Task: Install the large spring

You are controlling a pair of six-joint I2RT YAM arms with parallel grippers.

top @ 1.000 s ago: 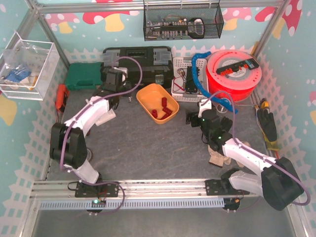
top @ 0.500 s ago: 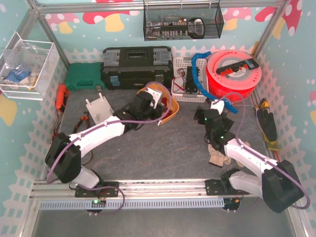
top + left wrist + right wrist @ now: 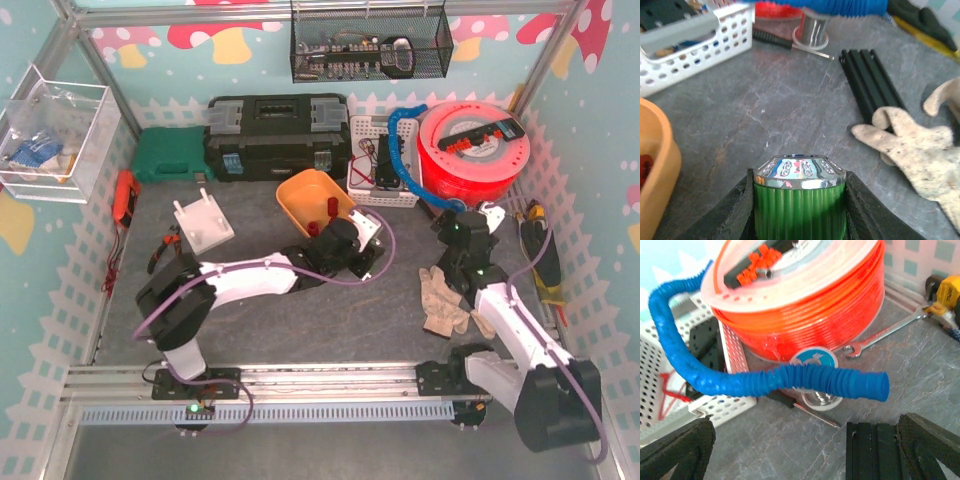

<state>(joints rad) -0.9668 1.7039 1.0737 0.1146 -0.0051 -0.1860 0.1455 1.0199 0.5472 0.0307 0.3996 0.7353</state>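
Note:
My left gripper [image 3: 799,212] is shut on a green ribbed cylinder with a chrome cap [image 3: 799,197] and holds it just above the grey table. In the top view the left gripper [image 3: 362,246] sits right of the orange bin [image 3: 300,190], and the cylinder is hidden under it. Small red parts [image 3: 328,208] lie in the bin; I cannot tell whether they are springs. My right gripper [image 3: 805,450] is open and empty, near the orange spool [image 3: 472,150] in the top view [image 3: 465,225].
A black rail [image 3: 870,82] and a work glove [image 3: 920,145] lie ahead of the left gripper. A blue hose [image 3: 765,377], solder reel [image 3: 820,399], wrench [image 3: 885,335] and white basket [image 3: 375,170] crowd the back right. A white bracket [image 3: 203,222] stands at the left.
My left arm has swung from the back left, over the orange bin, to the table's centre. My right arm has moved right and back toward the orange spool.

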